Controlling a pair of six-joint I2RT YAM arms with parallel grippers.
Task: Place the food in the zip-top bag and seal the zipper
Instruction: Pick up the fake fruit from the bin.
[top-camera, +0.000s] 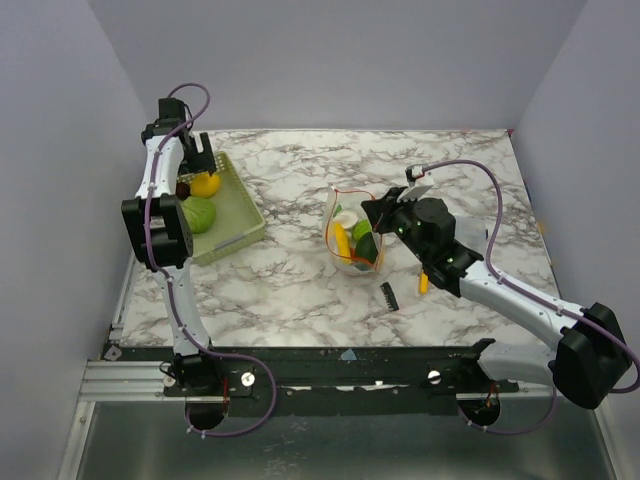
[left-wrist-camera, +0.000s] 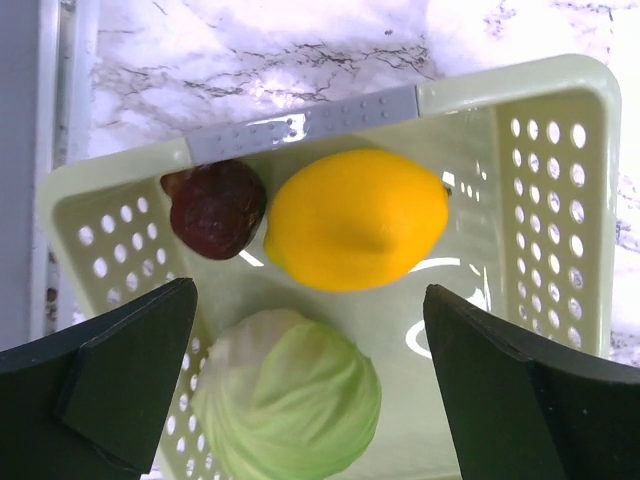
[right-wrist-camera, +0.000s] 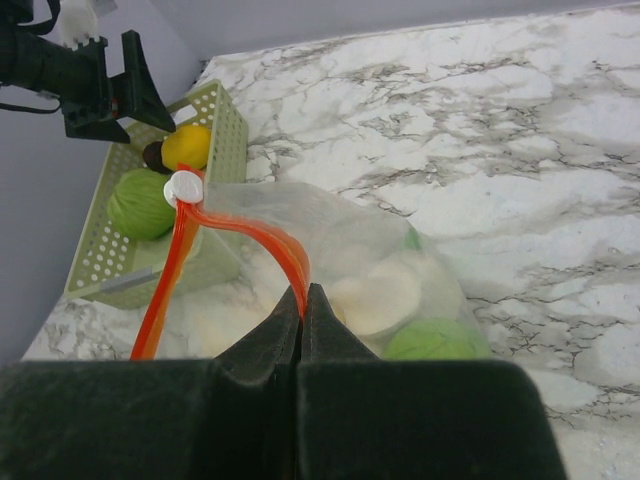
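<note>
Hovering wide open over the green basket (left-wrist-camera: 300, 120), the left pincer (left-wrist-camera: 308, 292) has the lemon (left-wrist-camera: 355, 218) directly beneath, long axis spanning finger to finger; well right of the basket, the right pincer (right-wrist-camera: 303, 300) pinches the zipper (right-wrist-camera: 250, 232) of the zip-top bag (right-wrist-camera: 335, 225).

I hold left arm (top-camera: 160, 215) stretched far, left gripper (left-wrist-camera: 308, 300) spread wide. Right arm (top-camera: 500, 290) bent inward, right gripper (right-wrist-camera: 303, 297) squeezed tight.
</note>
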